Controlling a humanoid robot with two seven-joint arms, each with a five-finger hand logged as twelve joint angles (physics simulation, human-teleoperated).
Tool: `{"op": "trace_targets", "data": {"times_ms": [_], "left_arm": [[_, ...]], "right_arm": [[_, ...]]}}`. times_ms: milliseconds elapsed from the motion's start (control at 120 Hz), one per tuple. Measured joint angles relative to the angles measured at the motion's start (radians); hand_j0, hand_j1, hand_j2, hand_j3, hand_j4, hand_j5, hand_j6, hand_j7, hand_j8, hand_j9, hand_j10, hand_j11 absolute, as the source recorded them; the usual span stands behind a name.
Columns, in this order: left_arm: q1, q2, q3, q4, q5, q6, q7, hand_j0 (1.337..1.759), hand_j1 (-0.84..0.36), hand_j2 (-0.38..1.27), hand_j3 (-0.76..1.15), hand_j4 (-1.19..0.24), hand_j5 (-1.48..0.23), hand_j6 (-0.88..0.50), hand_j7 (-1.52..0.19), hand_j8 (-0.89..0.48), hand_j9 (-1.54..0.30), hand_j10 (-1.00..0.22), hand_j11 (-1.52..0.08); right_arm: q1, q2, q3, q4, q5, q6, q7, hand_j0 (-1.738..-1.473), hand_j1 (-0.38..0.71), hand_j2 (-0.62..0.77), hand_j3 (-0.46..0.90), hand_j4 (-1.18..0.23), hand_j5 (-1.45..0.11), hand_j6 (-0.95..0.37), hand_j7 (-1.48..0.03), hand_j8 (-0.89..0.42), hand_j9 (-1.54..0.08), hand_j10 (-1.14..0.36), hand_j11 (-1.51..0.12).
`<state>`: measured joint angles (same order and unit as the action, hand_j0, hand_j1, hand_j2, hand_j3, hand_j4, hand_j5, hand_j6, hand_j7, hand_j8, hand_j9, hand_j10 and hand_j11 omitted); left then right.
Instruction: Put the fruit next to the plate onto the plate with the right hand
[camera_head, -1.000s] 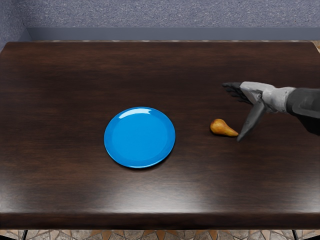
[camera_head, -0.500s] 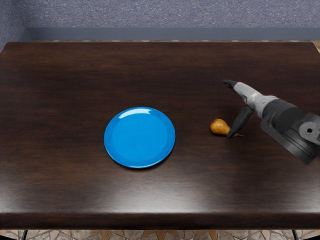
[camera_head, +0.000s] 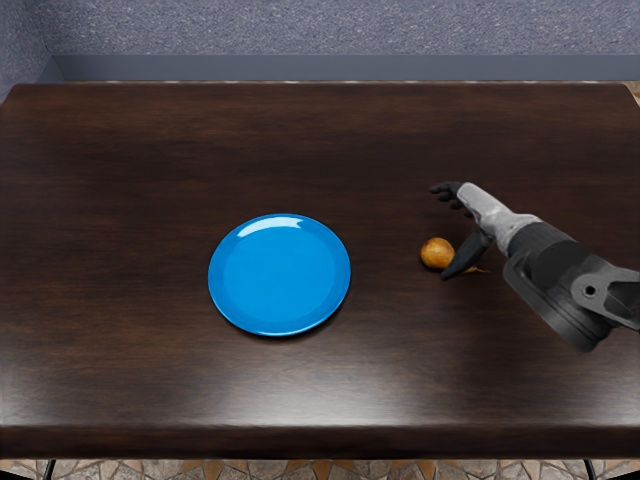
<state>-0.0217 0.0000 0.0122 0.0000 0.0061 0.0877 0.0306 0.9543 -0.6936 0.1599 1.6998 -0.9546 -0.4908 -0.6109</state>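
Observation:
A small brown pear (camera_head: 435, 252) lies on the dark table, to the right of a round blue plate (camera_head: 279, 273). My right hand (camera_head: 456, 228) comes in from the right edge and hovers at the pear's right side. Its fingers are spread: the upper fingers (camera_head: 447, 192) reach out behind the fruit, and the thumb (camera_head: 465, 256) lies across the pear's narrow end, hiding it. The hand holds nothing. The plate has nothing on it. The left arm does not show.
The dark wooden table (camera_head: 320, 380) fills the view; its front edge runs along the bottom. A grey wall stands behind the far edge.
The right arm has swung lower and to the left. The hand has dropped towards the pear, and the thumb now covers the fruit's stem end. Pear and plate have not moved.

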Motion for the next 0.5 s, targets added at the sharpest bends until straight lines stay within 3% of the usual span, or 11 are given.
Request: {"op": "trace_targets", "data": {"times_ms": [500], "left_arm": [[-0.001,0.000,0.000,0.000,0.000,0.000,0.000,1.658,0.35,0.00,0.00,0.00,0.00,0.00,0.00,0.00,0.00,0.00,0.00]], "right_arm": [[-0.033,0.034,0.000,-0.029,-0.047,-0.013,0.000,-1.658,-0.01,-0.05,0.00,-0.28,-0.37,-0.28,-0.37,-0.28,-0.37,-0.28,-0.37]]}}
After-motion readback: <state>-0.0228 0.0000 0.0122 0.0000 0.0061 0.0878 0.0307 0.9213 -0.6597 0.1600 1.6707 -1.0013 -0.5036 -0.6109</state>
